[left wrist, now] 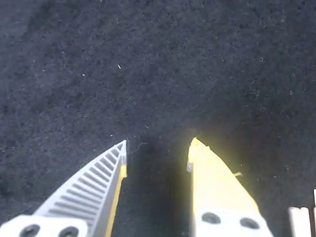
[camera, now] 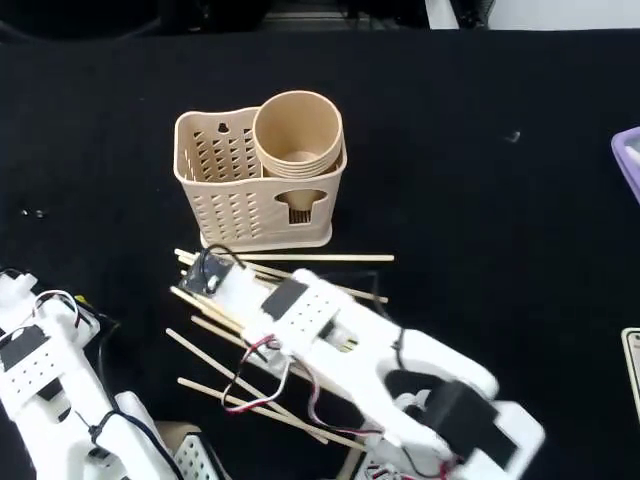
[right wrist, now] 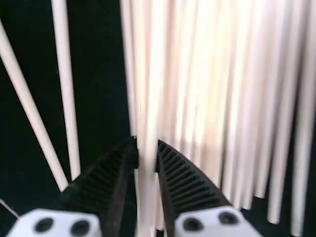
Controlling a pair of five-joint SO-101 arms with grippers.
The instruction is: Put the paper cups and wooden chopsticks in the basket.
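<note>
1. Chopsticks (camera: pixel 330 258) lie loose on the black table (camera: pixel 480 250), just in front of the basket (camera: pixel 225 190). Some are parallel and some cross each other at angles. None is inside the basket.
2. In the right wrist view the same sticks (right wrist: pixel 207 98) form a dense pale bundle, with two lying apart from it on the dark cloth.
3. The right gripper (right wrist: pixel 146 145) is down at the edge of this bundle. Its black ribbed jaws are drawn in to a narrow slot and pinch a single chopstick (right wrist: pixel 147 190) between them.
4. From above, the right arm (camera: pixel 330 330) stretches over the pile, its fingers down among the sticks.
5. The paper cups (camera: pixel 298 130) are nested in a stack, upright in one compartment of the basket. The compartment beside them holds nothing.
6. The left gripper (left wrist: pixel 158 143) hangs over bare black cloth. Its jaws are spread well apart, with nothing between them.
7. The left arm (camera: pixel 40 370) is at the near corner of the table, well apart from the sticks.
8. A purple container (camera: pixel 628 160) shows at the far side edge.
</note>
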